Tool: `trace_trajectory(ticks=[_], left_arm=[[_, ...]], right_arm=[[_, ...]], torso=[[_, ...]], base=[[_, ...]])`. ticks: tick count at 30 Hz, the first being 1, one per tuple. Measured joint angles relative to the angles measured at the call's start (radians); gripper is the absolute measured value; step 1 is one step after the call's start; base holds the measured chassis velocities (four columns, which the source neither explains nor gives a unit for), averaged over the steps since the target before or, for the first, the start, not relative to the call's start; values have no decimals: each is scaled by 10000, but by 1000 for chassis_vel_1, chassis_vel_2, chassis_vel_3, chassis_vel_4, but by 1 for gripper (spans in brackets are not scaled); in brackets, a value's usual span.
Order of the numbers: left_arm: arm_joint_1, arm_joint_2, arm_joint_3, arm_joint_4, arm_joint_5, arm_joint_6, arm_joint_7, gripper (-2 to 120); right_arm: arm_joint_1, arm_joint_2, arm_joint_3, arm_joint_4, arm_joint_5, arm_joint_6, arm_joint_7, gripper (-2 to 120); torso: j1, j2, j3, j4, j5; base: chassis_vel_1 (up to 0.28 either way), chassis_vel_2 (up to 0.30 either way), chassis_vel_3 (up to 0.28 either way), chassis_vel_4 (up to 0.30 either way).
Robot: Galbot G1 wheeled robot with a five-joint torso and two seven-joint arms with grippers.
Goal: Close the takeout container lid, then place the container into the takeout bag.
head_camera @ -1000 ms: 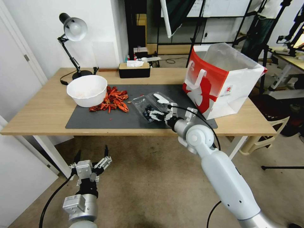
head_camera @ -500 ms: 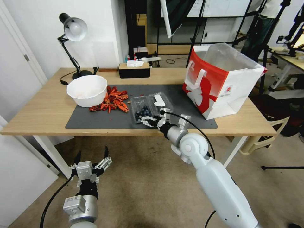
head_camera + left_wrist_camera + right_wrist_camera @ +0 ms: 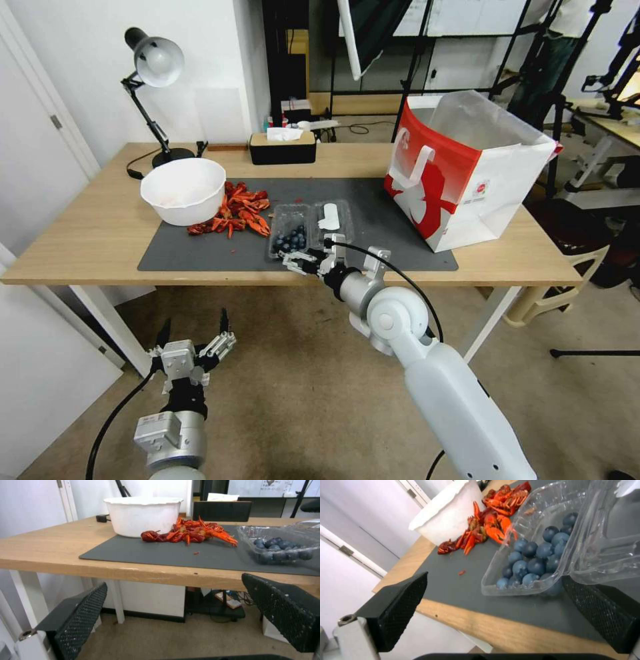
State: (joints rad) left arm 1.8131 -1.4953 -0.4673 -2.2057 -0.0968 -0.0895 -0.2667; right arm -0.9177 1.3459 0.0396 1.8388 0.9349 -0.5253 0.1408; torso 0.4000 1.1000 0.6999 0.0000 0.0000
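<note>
The takeout container lies open on the dark mat, its tray holding blueberries. The lid with a white label lies flat beside the tray, on the side toward the bag. My right gripper is open at the container's near edge, by the table's front; in the right wrist view the tray's near corner sits between its fingers. The red-and-white takeout bag stands open at the table's right end. My left gripper hangs open below the table's front edge, with the container off to its right.
A big white bowl and a heap of red crayfish shells sit left of the container on the mat. A desk lamp and a black tissue box stand at the back of the table.
My right gripper has drawn back toward the table's front edge and leftward. The container has slid left and turned from a diagonal to lie square with the mat. The left arm is still.
</note>
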Motion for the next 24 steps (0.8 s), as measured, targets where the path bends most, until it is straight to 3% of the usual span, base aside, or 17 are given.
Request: trace_trajectory(ticks=[13,24], left_arm=[[4,20,54,85,14,-69,-11,100],[35,123,90,86,-12,-134,-12,100]], right_arm=[[-1003,-244,278,1077,10,-423,464,100],[-2038,-462,829,1915,-479,-41,10,100]], torso=[[0,0,0,0,1],[0,0,0,1,1]], base=[[0,0,0,0],[0,0,0,0]])
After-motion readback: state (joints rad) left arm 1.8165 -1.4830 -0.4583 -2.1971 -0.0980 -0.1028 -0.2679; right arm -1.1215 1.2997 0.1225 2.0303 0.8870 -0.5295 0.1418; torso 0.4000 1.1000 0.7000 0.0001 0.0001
